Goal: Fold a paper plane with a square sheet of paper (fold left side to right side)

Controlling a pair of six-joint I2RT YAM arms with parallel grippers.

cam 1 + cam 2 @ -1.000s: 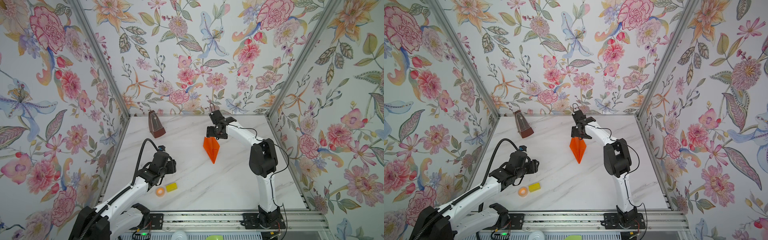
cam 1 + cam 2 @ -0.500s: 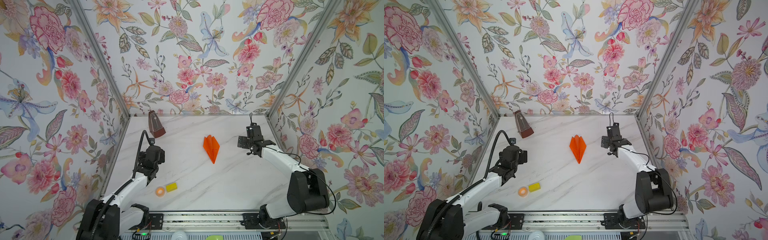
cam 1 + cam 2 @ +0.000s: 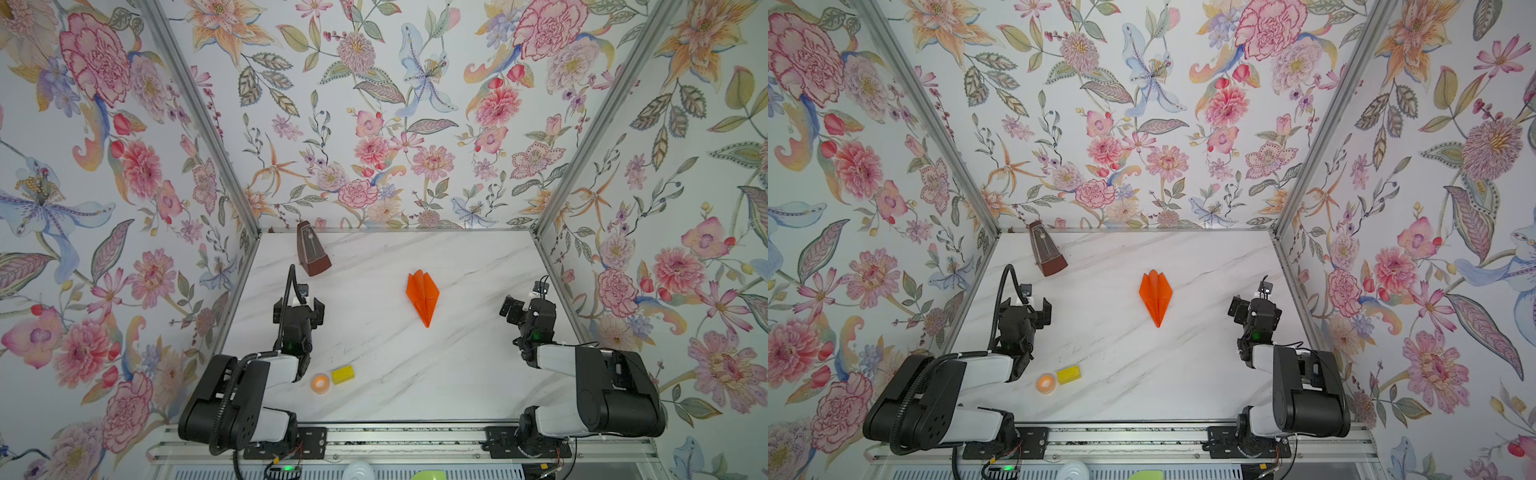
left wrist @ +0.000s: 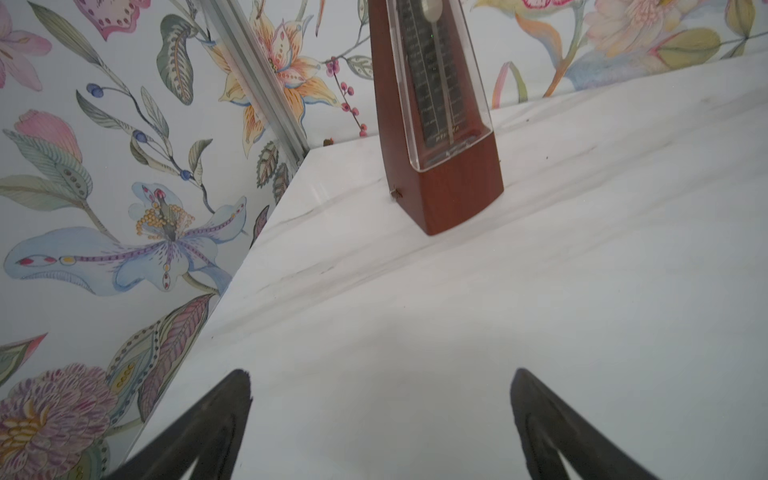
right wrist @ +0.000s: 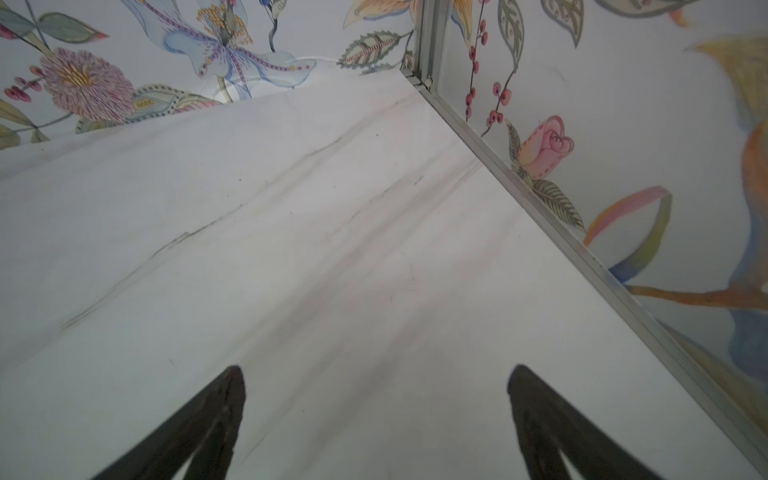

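Observation:
The square sheet of paper lies folded as a bright-orange paper plane [image 3: 424, 297] [image 3: 1156, 297] mid-table, flat, with its pointed nose toward the front edge. No gripper touches it. In both top views my left gripper [image 3: 298, 307] [image 3: 1025, 307] stands open well to its left, near the left wall. My right gripper [image 3: 528, 305] [image 3: 1255, 305] stands open well to its right, near the right wall. The left wrist view shows my left gripper [image 4: 381, 374] with jaws wide over bare marble. The right wrist view shows my right gripper [image 5: 376, 370] the same way. The plane is in neither wrist view.
A brown metronome [image 3: 311, 255] [image 3: 1048, 255] [image 4: 440, 124] stands at the back left, just ahead of the left gripper. A small orange tape ring [image 3: 320, 382] [image 3: 1046, 382] and a yellow block [image 3: 343, 375] [image 3: 1069, 375] lie front left beside the left arm. Floral walls close three sides.
The right gripper has left the plane's rear and swung back to the right wall. The left gripper has opened wider and drawn toward the left wall. The plane stays put.

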